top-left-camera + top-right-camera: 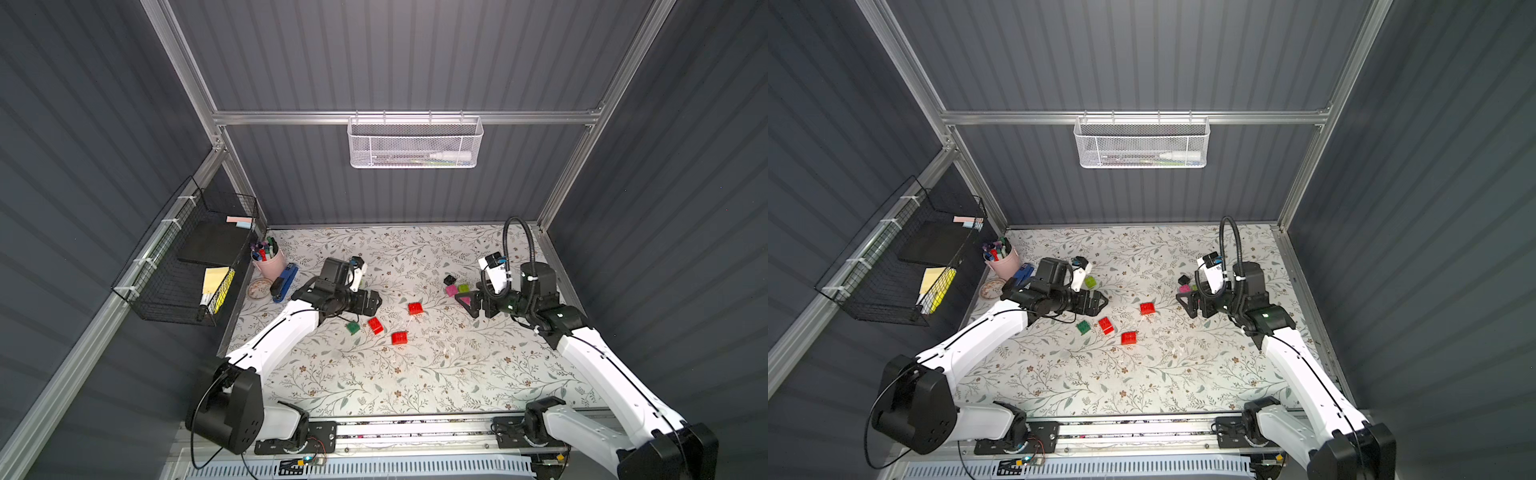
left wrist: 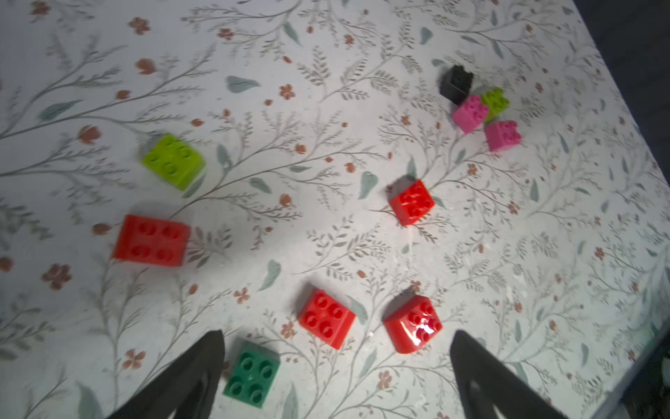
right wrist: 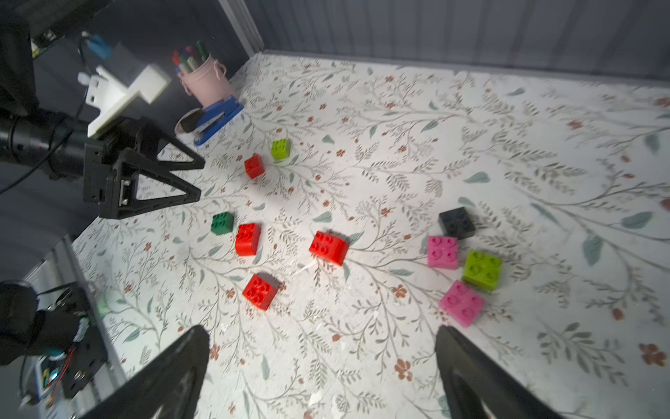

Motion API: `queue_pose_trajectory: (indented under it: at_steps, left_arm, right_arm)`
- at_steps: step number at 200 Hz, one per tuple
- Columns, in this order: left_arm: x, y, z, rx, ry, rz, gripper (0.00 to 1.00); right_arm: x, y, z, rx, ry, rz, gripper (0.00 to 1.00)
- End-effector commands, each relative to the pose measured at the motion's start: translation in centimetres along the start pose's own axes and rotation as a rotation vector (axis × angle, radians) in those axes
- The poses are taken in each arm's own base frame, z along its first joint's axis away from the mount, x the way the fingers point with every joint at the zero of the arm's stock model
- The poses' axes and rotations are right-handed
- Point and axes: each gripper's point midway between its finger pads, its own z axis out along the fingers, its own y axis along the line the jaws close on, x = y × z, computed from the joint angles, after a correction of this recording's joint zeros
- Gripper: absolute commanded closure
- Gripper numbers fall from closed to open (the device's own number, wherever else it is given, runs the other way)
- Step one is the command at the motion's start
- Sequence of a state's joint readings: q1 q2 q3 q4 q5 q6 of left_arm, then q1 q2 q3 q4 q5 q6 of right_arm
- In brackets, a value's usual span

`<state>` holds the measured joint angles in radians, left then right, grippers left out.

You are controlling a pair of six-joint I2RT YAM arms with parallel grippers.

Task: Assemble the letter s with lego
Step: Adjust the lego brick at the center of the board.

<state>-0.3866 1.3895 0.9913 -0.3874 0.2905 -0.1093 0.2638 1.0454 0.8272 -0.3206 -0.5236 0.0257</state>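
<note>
Right wrist view: right gripper [image 3: 322,329] hung wide apart, empty; left gripper [image 3: 199,177] gaped too, lego bricks [image 3: 328,247] lay scattered, untouched.

In both top views the left arm [image 1: 286,328] covered 1 red brick [image 3: 253,166]. The lime brick [image 1: 1090,282] beside it peeked past the wrist camera [image 1: 1080,272] in a top view and was smeared in the left wrist view. The right tool [image 1: 1181,301] half screened 1 pink brick [image 1: 465,299]. The picture edge cut off the fingers of the left tool [image 2: 337,335] in its own wrist view. The white basket's [image 1: 415,162] contents were too faint to name.
</note>
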Motion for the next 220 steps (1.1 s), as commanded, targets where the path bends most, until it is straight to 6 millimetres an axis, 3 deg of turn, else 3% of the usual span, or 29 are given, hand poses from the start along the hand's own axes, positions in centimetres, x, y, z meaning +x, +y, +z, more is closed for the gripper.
queue_pose_trajectory:
  at_steps: [1, 18, 84, 90, 98, 150, 200, 220]
  left_arm:
    - [-0.7, -3.4, 0.6, 0.171, -0.008, 0.167, 0.00]
    - [-1.3, -5.2, 1.7, 0.255, -0.012, 0.254, 0.01]
    - [-1.2, -7.4, 7.9, 0.343, 0.082, 0.544, 0.00]
    - [-1.0, -7.2, 8.5, 0.344, 0.101, 0.551, 0.01]
    - [-2.3, -7.7, 8.8, 0.355, 0.085, 0.578, 0.01]
    - [-1.6, -8.1, 13.3, 0.338, 0.161, 0.673, 0.00]
    - [-0.2, -8.5, 16.4, 0.327, 0.238, 0.749, 0.06]
    - [0.2, -7.7, 17.2, 0.278, 0.263, 0.768, 0.10]
  right_arm:
    - [0.4, 1.8, 0.3, -0.077, 0.059, 0.000, 0.01]
    - [0.2, 1.8, 0.9, -0.083, 0.075, 0.003, 0.01]
    - [-2.2, -0.8, 2.1, 0.030, 0.063, -0.033, 0.01]
    - [-1.7, -1.3, 3.0, 0.028, 0.090, -0.018, 0.01]
    - [-1.6, -1.4, 3.3, 0.025, 0.098, -0.014, 0.01]
    - [0.0, -2.2, 4.7, 0.016, 0.153, 0.019, 0.01]
    - [1.2, -2.7, 4.6, 0.017, 0.172, 0.057, 0.01]
    - [1.5, -3.0, 4.4, 0.020, 0.173, 0.068, 0.01]
